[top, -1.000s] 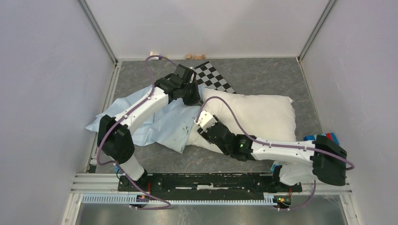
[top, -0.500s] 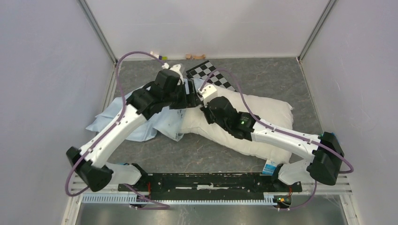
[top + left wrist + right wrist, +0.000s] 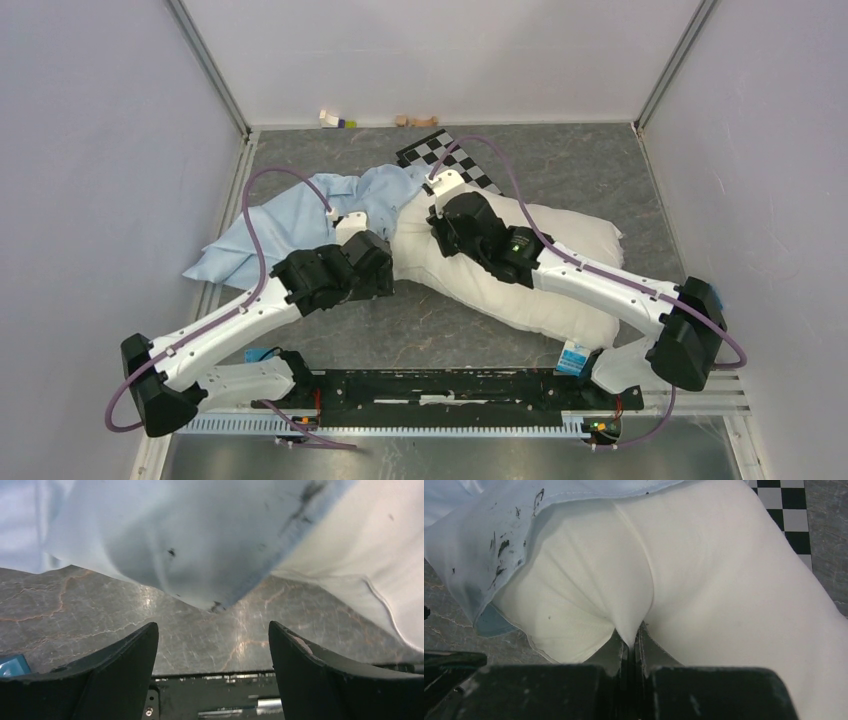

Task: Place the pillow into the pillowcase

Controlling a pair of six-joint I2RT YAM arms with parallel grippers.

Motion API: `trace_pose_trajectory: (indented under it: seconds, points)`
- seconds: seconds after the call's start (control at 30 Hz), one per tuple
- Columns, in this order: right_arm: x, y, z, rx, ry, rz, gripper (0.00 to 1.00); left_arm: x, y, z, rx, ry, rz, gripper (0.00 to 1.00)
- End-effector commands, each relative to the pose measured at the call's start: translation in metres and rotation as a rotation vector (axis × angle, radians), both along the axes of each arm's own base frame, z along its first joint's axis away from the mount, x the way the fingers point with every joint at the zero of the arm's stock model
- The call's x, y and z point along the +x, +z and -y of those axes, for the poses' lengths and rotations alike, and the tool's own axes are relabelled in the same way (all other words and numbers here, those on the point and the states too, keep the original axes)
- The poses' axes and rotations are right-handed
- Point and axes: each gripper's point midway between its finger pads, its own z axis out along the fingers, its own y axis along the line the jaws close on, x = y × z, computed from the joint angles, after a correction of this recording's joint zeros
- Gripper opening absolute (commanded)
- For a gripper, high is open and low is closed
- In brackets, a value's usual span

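Note:
The cream-white pillow (image 3: 570, 275) lies across the middle right of the table. Its left end lies under the edge of the light-blue pillowcase (image 3: 300, 215), which is spread toward the back left. My right gripper (image 3: 440, 212) is shut on a pinched fold of pillow fabric (image 3: 631, 630), and the stained pillowcase hem (image 3: 489, 545) drapes just beyond it. My left gripper (image 3: 378, 272) hovers open near the pillowcase's front corner. Nothing sits between its fingers (image 3: 213, 635); the pillowcase (image 3: 190, 540) and the pillow (image 3: 365, 550) hang ahead of it.
A black-and-white checkerboard panel (image 3: 455, 165) lies behind the pillow. Small blocks (image 3: 337, 120) sit against the back wall. Blue items lie by the right base (image 3: 572, 357) and the left base (image 3: 262, 355). The black rail (image 3: 450, 385) runs along the near edge, and walls enclose three sides.
My left gripper opened, let go of the pillowcase and drew back toward the near side. My right gripper shut on the pillow and lifted its end a little toward the back.

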Motion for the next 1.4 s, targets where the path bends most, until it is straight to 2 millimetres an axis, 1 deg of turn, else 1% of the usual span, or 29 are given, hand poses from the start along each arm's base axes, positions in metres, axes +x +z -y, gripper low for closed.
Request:
trace_pose_trajectory:
  seconds: [0.0,0.1,0.17,0.2,0.27,0.3,0.33,0.37,0.4,0.5,0.53,0.6,0.67,0.73,0.77,0.83,0.87,0.97,1.0,1.07,1.13,1.2,1.27,1.3,1.37]
  points:
    - [0.012,0.045,-0.015,0.137,-0.008,0.067,0.00,0.028,0.000,-0.012,0.024,0.199,0.127,0.85]
    - [0.012,0.049,-0.016,0.147,-0.009,0.073,0.00,0.036,-0.010,-0.007,0.020,0.232,0.146,0.76]
    - [0.012,0.052,-0.017,0.156,-0.003,0.074,0.00,0.044,-0.013,-0.008,0.043,0.249,0.175,0.66]
    - [0.011,0.054,-0.017,0.161,-0.002,0.076,0.00,0.047,-0.013,-0.006,0.055,0.246,0.181,0.59]
    - [0.012,0.060,-0.017,0.163,-0.004,0.085,0.00,0.048,-0.006,0.001,0.069,0.211,0.161,0.37]
    - [0.013,0.062,-0.016,0.161,-0.010,0.088,0.00,0.047,0.006,0.010,0.046,0.179,0.152,0.20]
    - [0.012,0.067,-0.015,0.161,-0.008,0.095,0.00,0.045,0.020,0.022,0.017,0.125,0.156,0.12]
    - [0.012,0.070,-0.015,0.166,-0.007,0.099,0.00,0.041,0.041,0.038,-0.029,0.056,0.157,0.05]
    - [0.012,0.073,-0.015,0.173,-0.007,0.104,0.00,0.036,0.062,0.054,-0.071,-0.003,0.157,0.03]
    - [0.006,0.083,-0.022,0.205,0.007,0.107,0.00,0.012,0.139,0.102,-0.168,-0.204,0.217,0.02]
    - [0.003,0.086,-0.025,0.214,0.015,0.109,0.00,0.007,0.159,0.112,-0.198,-0.243,0.236,0.02]
    - [-0.004,0.092,-0.033,0.239,0.036,0.110,0.00,0.005,0.181,0.128,-0.270,-0.300,0.267,0.02]
    - [-0.008,0.095,-0.036,0.258,0.048,0.105,0.00,0.013,0.189,0.132,-0.321,-0.314,0.290,0.02]
    - [-0.010,0.098,-0.036,0.273,0.051,0.101,0.00,0.031,0.186,0.131,-0.395,-0.304,0.233,0.02]
    - [-0.012,0.102,-0.035,0.285,0.054,0.102,0.00,0.044,0.185,0.128,-0.426,-0.286,0.230,0.02]
    - [-0.017,0.111,-0.036,0.309,0.067,0.100,0.00,0.057,0.188,0.129,-0.436,-0.296,0.250,0.02]
    - [-0.020,0.117,-0.037,0.317,0.071,0.104,0.00,0.064,0.188,0.131,-0.429,-0.304,0.244,0.02]
    - [-0.031,0.145,-0.039,0.334,0.083,0.133,0.00,0.082,0.188,0.143,-0.430,-0.335,0.207,0.02]
    - [-0.034,0.152,-0.041,0.342,0.094,0.137,0.00,0.089,0.189,0.145,-0.433,-0.334,0.204,0.02]
    - [-0.038,0.166,-0.046,0.367,0.131,0.142,0.00,0.104,0.181,0.148,-0.430,-0.311,0.164,0.02]
    - [-0.041,0.174,-0.055,0.386,0.197,0.135,0.00,0.124,0.164,0.142,-0.410,-0.244,0.114,0.02]
    - [-0.037,0.169,-0.064,0.403,0.258,0.089,0.00,0.140,0.143,0.137,-0.410,-0.175,0.057,0.02]
    - [-0.035,0.159,-0.066,0.396,0.282,0.071,0.00,0.152,0.118,0.131,-0.395,-0.106,0.007,0.02]
    - [-0.034,0.155,-0.065,0.386,0.280,0.072,0.03,0.156,0.105,0.129,-0.397,-0.086,-0.021,0.02]
    - [-0.033,0.140,-0.059,0.342,0.272,0.073,0.18,0.159,0.086,0.122,-0.399,-0.039,-0.042,0.02]
